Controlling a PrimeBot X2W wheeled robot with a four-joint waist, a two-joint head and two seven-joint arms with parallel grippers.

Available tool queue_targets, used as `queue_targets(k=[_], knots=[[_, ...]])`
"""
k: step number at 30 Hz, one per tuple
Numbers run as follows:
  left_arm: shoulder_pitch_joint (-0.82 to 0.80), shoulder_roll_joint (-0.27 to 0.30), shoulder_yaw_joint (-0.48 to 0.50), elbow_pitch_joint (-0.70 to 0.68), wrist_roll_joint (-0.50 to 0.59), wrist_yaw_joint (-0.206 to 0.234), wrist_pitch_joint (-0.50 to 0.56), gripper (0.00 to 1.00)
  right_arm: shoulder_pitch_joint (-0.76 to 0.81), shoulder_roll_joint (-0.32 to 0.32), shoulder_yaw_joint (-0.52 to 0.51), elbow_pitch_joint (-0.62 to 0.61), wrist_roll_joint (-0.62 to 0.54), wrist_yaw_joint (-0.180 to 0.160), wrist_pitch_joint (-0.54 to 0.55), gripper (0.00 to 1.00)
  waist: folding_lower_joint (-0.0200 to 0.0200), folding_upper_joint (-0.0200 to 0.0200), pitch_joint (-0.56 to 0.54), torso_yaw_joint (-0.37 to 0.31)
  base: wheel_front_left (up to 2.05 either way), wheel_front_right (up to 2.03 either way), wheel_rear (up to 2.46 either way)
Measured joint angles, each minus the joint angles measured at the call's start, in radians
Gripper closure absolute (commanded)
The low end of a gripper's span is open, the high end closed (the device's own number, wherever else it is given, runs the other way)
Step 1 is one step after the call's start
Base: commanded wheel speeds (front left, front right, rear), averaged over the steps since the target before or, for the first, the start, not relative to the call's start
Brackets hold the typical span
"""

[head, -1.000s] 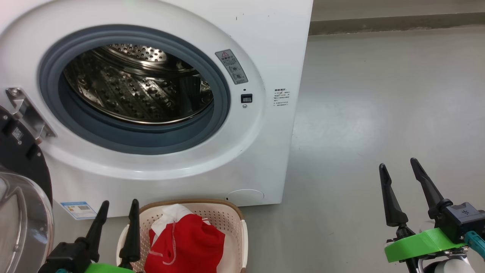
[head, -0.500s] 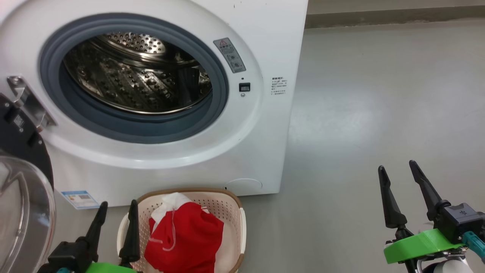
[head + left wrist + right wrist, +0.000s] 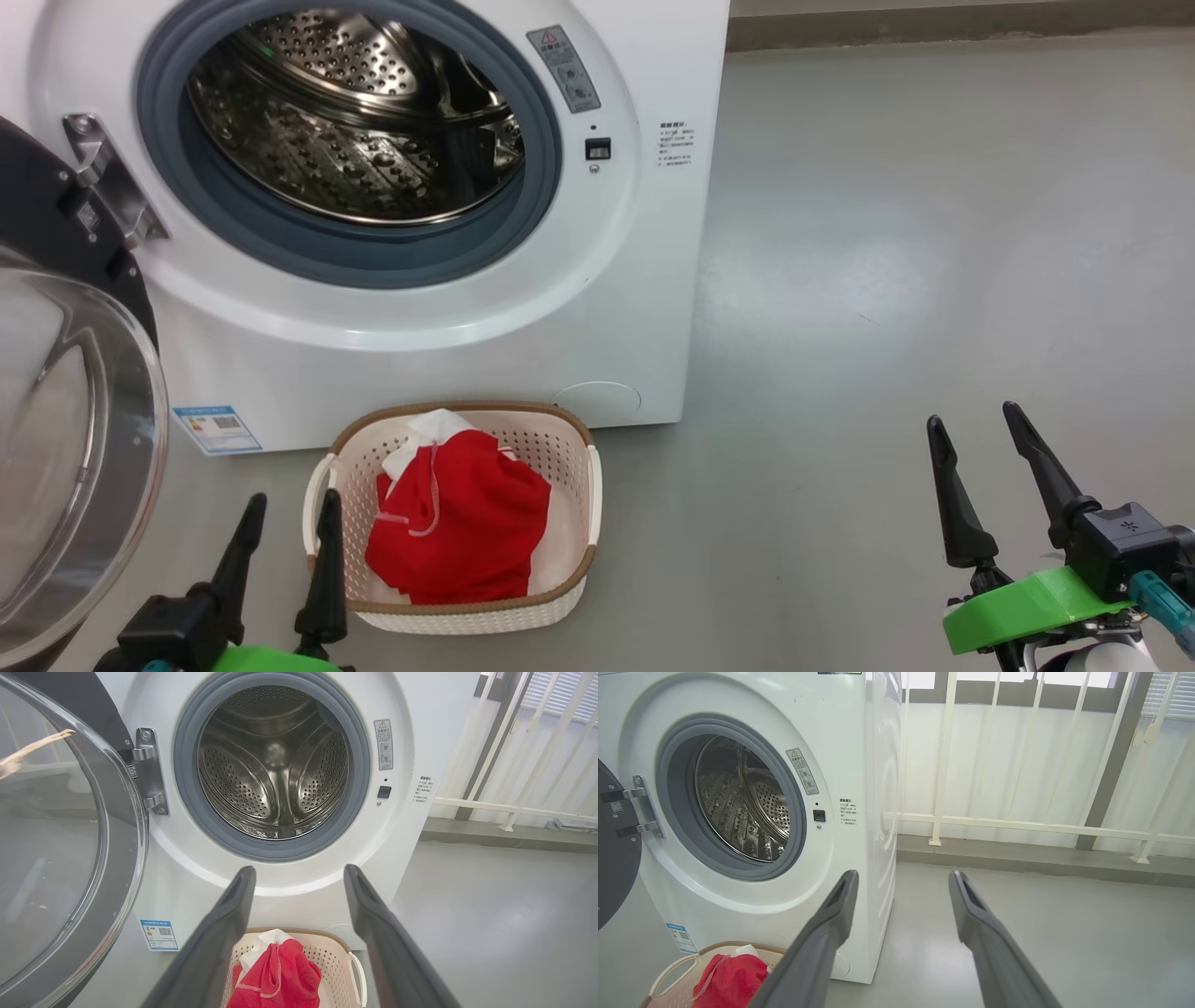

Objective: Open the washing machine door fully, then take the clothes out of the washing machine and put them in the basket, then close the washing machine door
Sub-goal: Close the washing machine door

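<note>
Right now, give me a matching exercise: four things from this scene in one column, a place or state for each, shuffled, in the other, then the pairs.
1 door
2 drum
3 clothes
4 right gripper

A shiny perforated steel
B fingers apart, holding nothing
C swung open on the left
D lying in the basket

Pairs: 1-C, 2-A, 3-D, 4-B.

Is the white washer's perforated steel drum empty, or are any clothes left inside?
Empty, as far as shows: the perforated steel drum shows bare metal, and the red-and-white clothes lie in the cream perforated plastic basket.
</note>
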Motion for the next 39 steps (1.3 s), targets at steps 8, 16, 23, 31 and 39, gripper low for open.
queue_targets(k=[8,16,23,31,39], knots=[[0.0,0.0,-0.001,0.0,0.005,0.024,-0.003,0.0,0.0,0.0,0.003,-0.002,-0.006,0.0,0.0,0.0,0.0,0.0,0.009,0.012,-0.14,0.14,0.0],[0.0,0.0,-0.002,-0.025,0.005,0.043,-0.003,0.0,0.0,0.0,0.007,-0.003,-0.005,0.0,0.0,0.0,-0.0001,0.0,0.02,0.036,0.0,0.0,0.0],[-0.003,0.004,0.004,-0.058,0.011,0.081,-0.003,0.0,-0.001,0.0,0.024,-0.017,-0.005,0.0,0.0,0.0,0.0,0.0,0.03,0.083,0.0,0.0,0.0],[-0.002,0.004,0.002,-0.118,0.018,0.108,0.019,0.0,-0.005,0.0,0.042,-0.019,-0.005,0.0,0.0,0.0,0.0,0.0,0.026,0.165,0.0,0.0,0.0],[0.002,0.008,0.001,-0.162,0.018,0.129,0.062,0.0,-0.05,-0.002,0.081,-0.021,-0.006,0.0,0.0,0.0,0.0,0.0,0.025,0.259,0.0,0.0,0.0]])
